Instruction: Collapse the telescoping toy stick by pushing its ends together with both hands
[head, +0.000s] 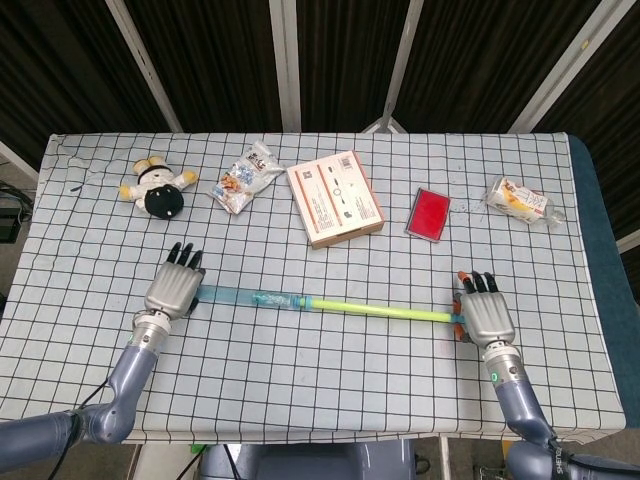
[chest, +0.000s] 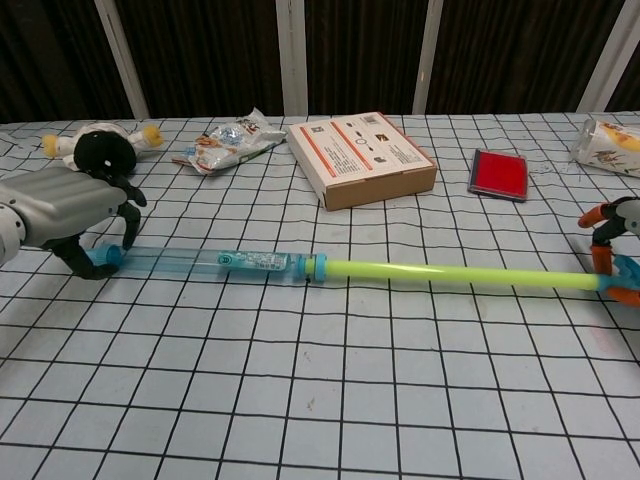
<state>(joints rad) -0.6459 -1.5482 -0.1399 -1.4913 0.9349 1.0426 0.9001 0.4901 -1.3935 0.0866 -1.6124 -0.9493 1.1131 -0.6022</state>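
Blue-and-yellow toy stick (chest: 330, 268) lies in front of the cardboard box (head: 335, 197). Only the chest view shows my left hand (chest: 60, 205) curled around its blue cap; my right hand (head: 484, 316) pinches its yellow end.

Two robot arms, seen from above and from chest height. Left hand (head: 174, 290): silver-grey metal back plate, smooth and slightly domed, with black fingers (head: 181, 257) and black thumb. Silver cylindrical wrist cuff behind it, then a rounded blue-grey forearm (head: 120, 380) thickening toward the elbow; a thin black cable looping beside it. Right hand (head: 485, 317): same silver-grey back plate and black fingers, with orange pieces along its inner edge, showing as orange and black at the frame edge in the chest view. Silver wrist cuff carrying a small green light, then a blue-grey forearm (head: 520, 405).
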